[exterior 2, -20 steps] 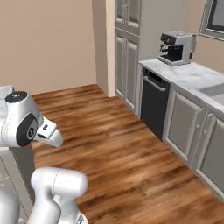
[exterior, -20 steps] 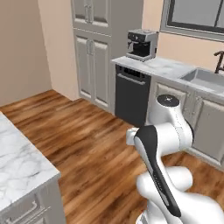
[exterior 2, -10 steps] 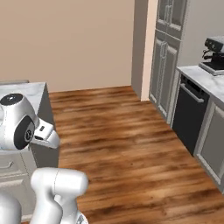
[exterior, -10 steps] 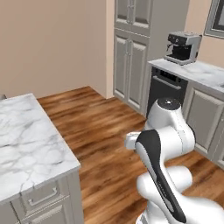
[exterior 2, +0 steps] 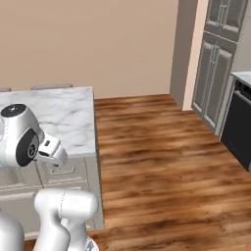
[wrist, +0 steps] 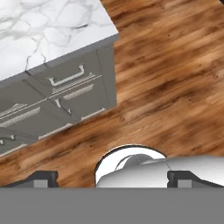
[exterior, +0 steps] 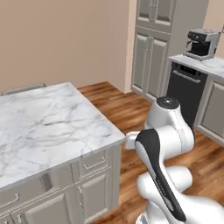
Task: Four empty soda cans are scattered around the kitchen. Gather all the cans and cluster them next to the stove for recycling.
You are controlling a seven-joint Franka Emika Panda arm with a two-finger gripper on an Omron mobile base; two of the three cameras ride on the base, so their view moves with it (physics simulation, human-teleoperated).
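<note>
Marble island [exterior: 48, 127] beside wood floor [exterior 2: 162, 162]; end effector [wrist: 111, 178] open.

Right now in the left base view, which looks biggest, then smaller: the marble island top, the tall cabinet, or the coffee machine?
1. Marble island top, though it is nearest the camera.
2. Tall cabinet.
3. Coffee machine.

Table [exterior: 48, 127]: white marble top with grey veining, smooth, soft sheen. Its cabinet fronts [wrist: 65, 100]: matt grey painted panels with slim metal handles. Floor [exterior 2: 162, 162]: reddish-brown wood planks, polished, streaky grain. Tall cabinets [exterior: 153, 48]: matt grey. Coffee machine [exterior: 201, 43]: brushed metal with black parts. Walls [exterior 2: 98, 39]: flat matt beige.
</note>
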